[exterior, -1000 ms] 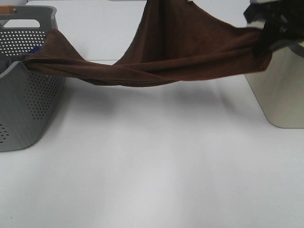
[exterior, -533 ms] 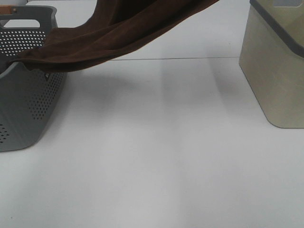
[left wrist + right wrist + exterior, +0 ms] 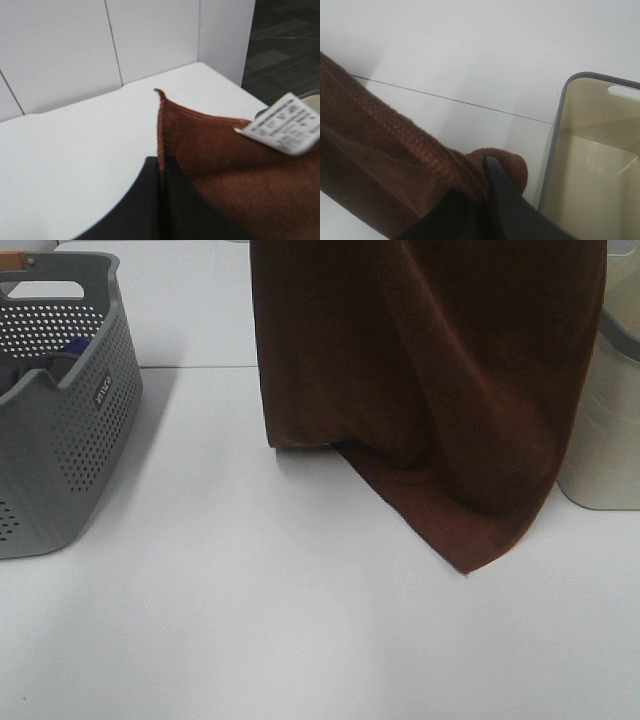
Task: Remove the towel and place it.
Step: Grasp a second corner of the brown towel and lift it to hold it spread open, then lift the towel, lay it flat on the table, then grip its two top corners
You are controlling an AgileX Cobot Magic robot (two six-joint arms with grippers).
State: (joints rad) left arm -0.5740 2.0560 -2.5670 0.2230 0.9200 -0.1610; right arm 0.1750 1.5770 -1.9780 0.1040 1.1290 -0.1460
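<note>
2 corners pinched, towel (image 3: 420, 390) hanging

Left gripper (image 3: 161, 172) and right gripper (image 3: 477, 190) each clamp a top corner. The towel hangs between basket (image 3: 80, 460) and bin (image 3: 610, 460), low corner on the table (image 3: 250, 640). Thin hem pinches may slip, dropping 1 side.

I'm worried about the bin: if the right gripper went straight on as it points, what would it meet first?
Likely the table, past the towel the right gripper holds; the bin lies off to the side, though depth is unclear.
</note>
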